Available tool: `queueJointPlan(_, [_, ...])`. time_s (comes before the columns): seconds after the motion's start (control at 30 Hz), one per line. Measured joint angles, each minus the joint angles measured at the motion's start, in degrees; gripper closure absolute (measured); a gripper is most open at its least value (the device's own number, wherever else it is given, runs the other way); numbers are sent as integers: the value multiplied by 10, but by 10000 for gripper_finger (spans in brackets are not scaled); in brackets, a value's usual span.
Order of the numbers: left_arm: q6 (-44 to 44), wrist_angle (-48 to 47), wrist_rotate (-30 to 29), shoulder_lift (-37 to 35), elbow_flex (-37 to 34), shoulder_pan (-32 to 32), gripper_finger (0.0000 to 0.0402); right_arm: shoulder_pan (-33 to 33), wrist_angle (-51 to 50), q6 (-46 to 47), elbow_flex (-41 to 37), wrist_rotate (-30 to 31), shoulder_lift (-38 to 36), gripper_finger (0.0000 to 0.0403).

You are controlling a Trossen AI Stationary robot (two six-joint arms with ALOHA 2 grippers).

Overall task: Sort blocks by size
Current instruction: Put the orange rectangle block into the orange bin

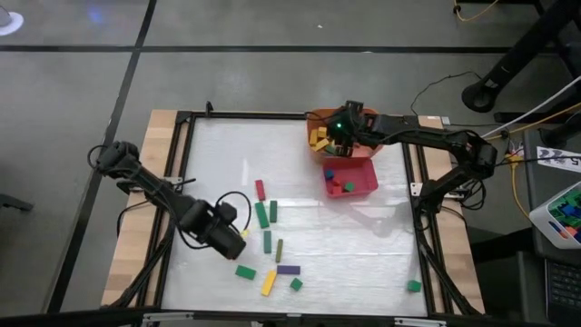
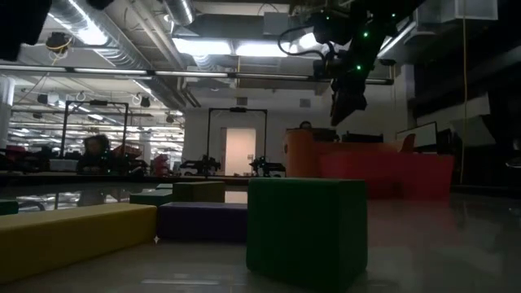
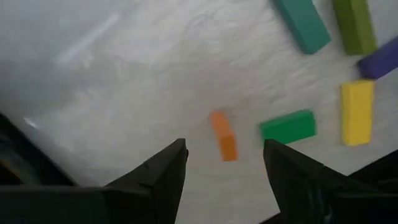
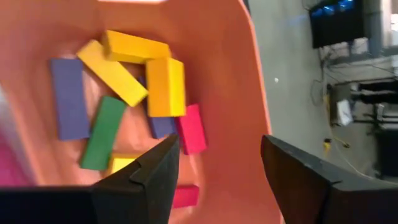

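Loose blocks lie flat on the white table: a red bar (image 1: 260,190), green bars (image 1: 262,215), a purple bar (image 1: 289,270), a yellow bar (image 1: 269,282) and green cubes (image 1: 296,284). My left gripper (image 3: 225,149) hangs open above them and points down. A small orange bar (image 3: 224,135) lies below the gap between its fingers, and a green block (image 3: 287,126) lies beside it. My right gripper (image 4: 219,142) stands open above the orange bin (image 1: 313,150), empty. In the bin lie yellow bars (image 4: 134,46), a purple bar (image 4: 68,96), a green one (image 4: 102,134) and a pink one (image 4: 191,127).
The pink-red tray (image 1: 363,186) with several little cubes sits right next to the bin, on its near side. A single green cube (image 1: 414,286) lies near the table's right front corner. Black frame rails (image 1: 186,154) run along the table's edges. Cables trail beside both arms.
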Motion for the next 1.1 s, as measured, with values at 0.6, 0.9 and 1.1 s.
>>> queueJointPlan(0.6, [-98, 155, 12, 1, -113, -39, 202, 0, -22, 50, 0, -79, 0, 178])
queueJointPlan(0.9, [-95, 225, 14, 2, -158, -42, 202, 0, -30, 51, 0, -96, 0, 178])
queueJointPlan(1.1, [-97, 227, 27, 2, -182, -42, 202, 0, -30, 51, 0, -126, 0, 178])
